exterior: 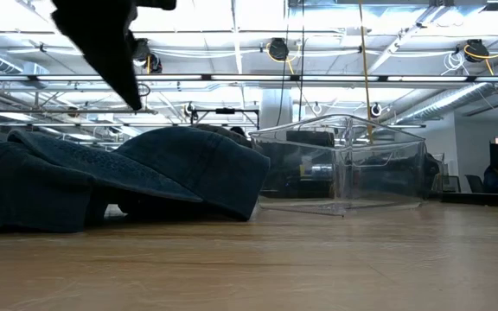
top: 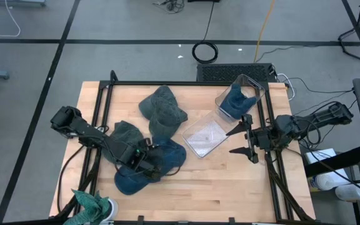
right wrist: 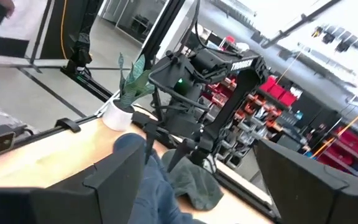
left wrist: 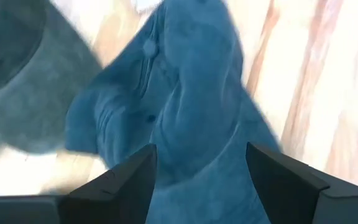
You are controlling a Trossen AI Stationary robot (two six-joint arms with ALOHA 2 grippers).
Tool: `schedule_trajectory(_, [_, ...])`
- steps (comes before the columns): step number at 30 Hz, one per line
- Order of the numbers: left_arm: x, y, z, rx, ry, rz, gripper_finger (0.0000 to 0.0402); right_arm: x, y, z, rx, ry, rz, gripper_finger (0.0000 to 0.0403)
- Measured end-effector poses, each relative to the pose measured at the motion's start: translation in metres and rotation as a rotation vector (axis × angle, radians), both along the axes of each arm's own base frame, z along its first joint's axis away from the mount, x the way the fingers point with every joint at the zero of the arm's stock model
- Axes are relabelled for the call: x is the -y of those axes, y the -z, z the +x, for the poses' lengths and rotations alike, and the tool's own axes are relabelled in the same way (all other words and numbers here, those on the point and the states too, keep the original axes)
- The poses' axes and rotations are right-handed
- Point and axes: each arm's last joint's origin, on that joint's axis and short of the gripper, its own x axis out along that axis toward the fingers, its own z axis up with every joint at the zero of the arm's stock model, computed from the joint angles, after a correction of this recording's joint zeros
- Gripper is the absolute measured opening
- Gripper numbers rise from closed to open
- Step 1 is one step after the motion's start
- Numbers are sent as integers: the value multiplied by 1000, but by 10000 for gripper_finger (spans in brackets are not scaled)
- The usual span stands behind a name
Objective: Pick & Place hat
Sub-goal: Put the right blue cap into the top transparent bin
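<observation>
High view: three loose hats lie mid-table, and the blue hat [top: 149, 164] nearest the front edge sits under the left gripper [top: 144, 159]. A grey-green hat [top: 125, 134] lies just beside it toward the left edge, and another one [top: 162, 110] lies toward the back. One more blue hat [top: 234, 102] is already in the clear bin [top: 239, 98] at the back right corner, with an empty clear bin on the wooden table [top: 230, 187] next to it.

Left wrist view: fingers [left wrist: 114, 183] are spread wide, one on each side of a raised fold of the blue hat [left wrist: 191, 106]. They hover right over the cloth; contact cannot be confirmed, and nothing is clamped.

Handling judgement: soft cotton cap, light, floppy, not fragile. It will sag and drape when lifted. Best hold is the bunched crown ridge between the fingers; the brim is probably stiffer but lies flat. Risk is snagging the neighbouring grey-green hat, since they overlap.

Right gripper [top: 245, 139] waits near the right edge beside the bin, fingers wide apart, empty.
</observation>
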Motion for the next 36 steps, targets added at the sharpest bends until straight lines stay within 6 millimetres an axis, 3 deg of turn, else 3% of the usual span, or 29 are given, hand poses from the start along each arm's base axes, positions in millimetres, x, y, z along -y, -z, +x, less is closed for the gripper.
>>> schedule_trajectory(12, [2,-2,4,60,-6,-5,253,0,-2,2,35,3,-38,297])
schedule_trajectory(36, [2,-1,1,18,52,39,253,-1,-3,2,36,0,-6,297])
